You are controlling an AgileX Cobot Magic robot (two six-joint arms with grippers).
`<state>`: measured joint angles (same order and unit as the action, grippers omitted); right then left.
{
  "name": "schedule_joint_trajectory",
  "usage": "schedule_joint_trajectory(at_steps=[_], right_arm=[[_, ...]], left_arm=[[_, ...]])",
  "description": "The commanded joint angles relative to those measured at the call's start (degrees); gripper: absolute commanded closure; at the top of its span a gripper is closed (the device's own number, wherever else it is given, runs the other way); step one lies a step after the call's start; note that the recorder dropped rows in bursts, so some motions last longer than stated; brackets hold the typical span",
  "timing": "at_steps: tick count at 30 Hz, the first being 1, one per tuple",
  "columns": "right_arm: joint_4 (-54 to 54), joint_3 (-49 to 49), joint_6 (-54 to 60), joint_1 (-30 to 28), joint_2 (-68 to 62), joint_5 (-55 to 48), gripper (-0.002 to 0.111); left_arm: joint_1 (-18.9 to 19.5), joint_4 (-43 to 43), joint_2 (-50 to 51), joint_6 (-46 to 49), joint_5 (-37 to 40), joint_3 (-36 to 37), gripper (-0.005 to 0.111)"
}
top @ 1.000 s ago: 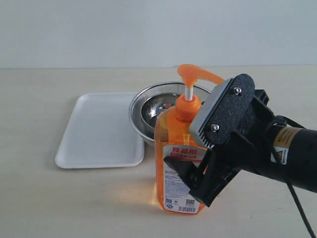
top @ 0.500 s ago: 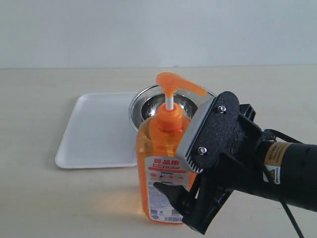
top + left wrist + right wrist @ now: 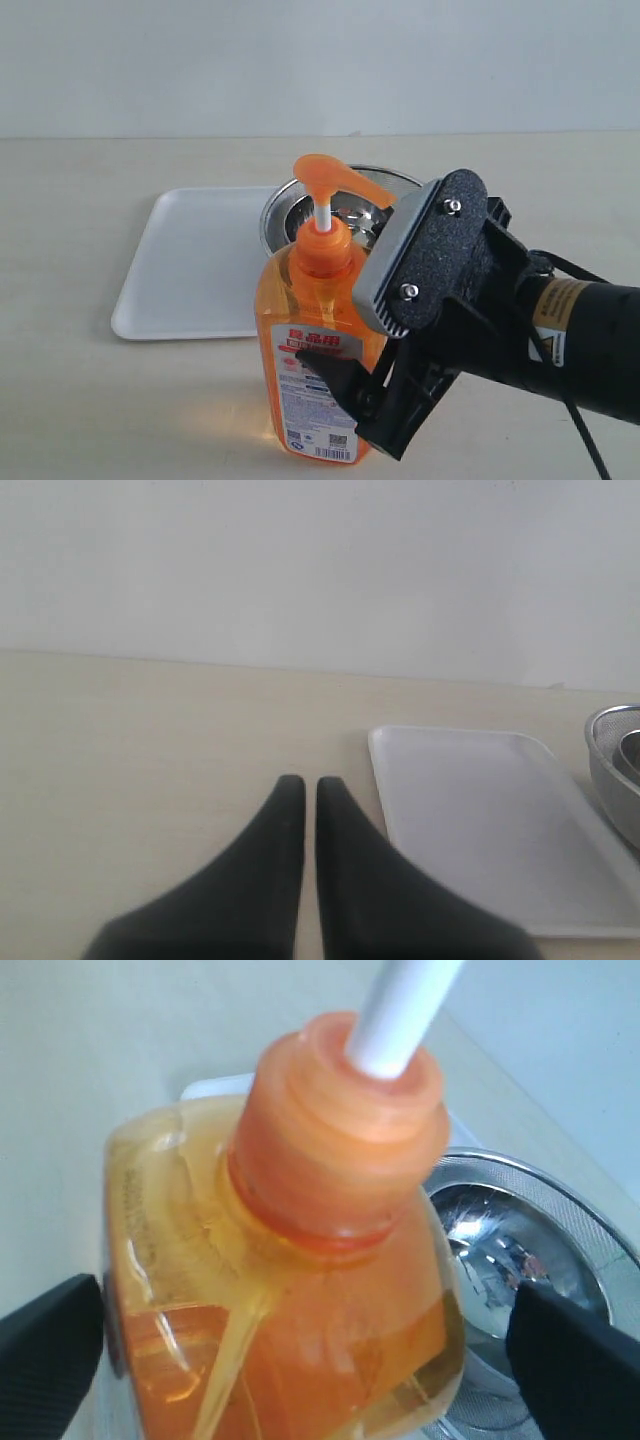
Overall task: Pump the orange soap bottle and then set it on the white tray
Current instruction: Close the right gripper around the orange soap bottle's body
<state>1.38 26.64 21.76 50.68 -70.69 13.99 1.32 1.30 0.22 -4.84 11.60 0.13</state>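
Orange soap bottle [image 3: 308, 375], tilted at the exterior view's lower centre, sat between the right gripper's open jaws — white tray [image 3: 190, 262] lay mid-left; the left gripper [image 3: 302, 792] was closed, empty.

Right arm [image 3: 590, 345]: black, enters from the right edge of the exterior view and slopes slightly up toward the middle.
Right wrist: rolled, so one finger sits high and to the rear and the other low and in front.
Right gripper [image 3: 365, 320]: jaws spread wide, around the body of the orange soap bottle [image 3: 300, 325], below its neck.
Right fingers [image 3: 335, 378]: the low black tip lies across the bottle's front; the upper one carries a grey ribbed edge.
Left gripper [image 3: 305, 792]: two black fingers drawn together, with a thin slit between the tips.
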Motion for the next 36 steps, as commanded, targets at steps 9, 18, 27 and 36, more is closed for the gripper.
schedule_joint_trajectory(at_steps=[9, 18, 27, 36], right_arm=[[-12.5, 0.3, -16.7, -0.2, -2.0, 3.6, 0.004], [-12.2, 0.3, -24.9, -0.2, -2.0, 3.5, 0.004], [-12.2, 0.3, -24.9, -0.2, -2.0, 3.8, 0.004], [-12.2, 0.3, -27.5, -0.2, -2.0, 3.8, 0.004]], left_arm=[[-0.3, -0.2, -0.2, 0.1, -0.9, -0.1, 0.102], [-0.3, -0.2, -0.2, 0.1, -0.9, -0.1, 0.102], [-0.3, -0.2, -0.2, 0.1, -0.9, -0.1, 0.102], [-0.3, -0.2, -0.2, 0.1, -0.9, -0.1, 0.102]])
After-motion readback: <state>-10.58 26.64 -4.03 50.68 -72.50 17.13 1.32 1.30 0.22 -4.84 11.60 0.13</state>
